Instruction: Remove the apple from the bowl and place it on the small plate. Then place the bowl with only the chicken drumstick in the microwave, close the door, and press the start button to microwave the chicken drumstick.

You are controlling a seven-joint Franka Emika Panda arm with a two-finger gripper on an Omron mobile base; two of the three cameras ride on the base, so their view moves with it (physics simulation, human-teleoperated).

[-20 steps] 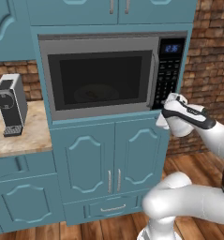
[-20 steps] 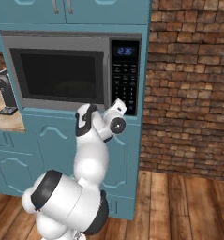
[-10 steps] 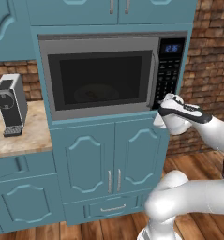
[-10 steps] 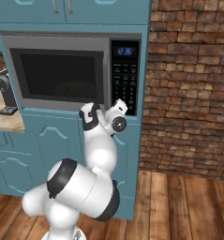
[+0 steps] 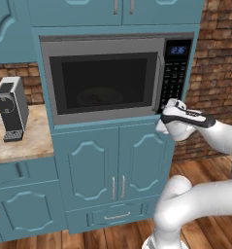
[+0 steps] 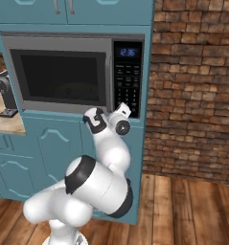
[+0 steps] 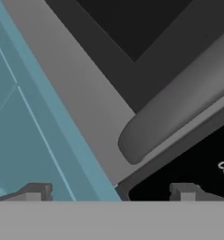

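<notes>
The microwave [image 5: 107,82] is built into teal cabinets, and its door [image 5: 103,114] is closed, with the curved handle [image 5: 160,85] beside the black keypad [image 5: 174,78]. A faint round shape shows through the dark window; I cannot tell what it is. My gripper [image 5: 162,116] is open and empty at the door's lower right corner, just under the handle's end. In the hand view its fingertips [image 7: 36,191] stand wide apart, facing the handle [image 7: 179,112] and the keypad edge [image 7: 197,164]. The gripper [image 6: 93,118] also shows from the right. The apple, bowl, small plate and chicken drumstick are out of view.
A grey coffee machine [image 5: 10,107] stands on the stone counter [image 5: 25,146] at the left. Teal cabinet doors [image 5: 112,165] sit below the microwave. A brick wall [image 6: 192,86] rises on the right, above the wooden floor [image 6: 183,210].
The hand has slid a little left, closer to the door's lower right corner. The arm's elbow has swung round behind it. The jaws stay open.
</notes>
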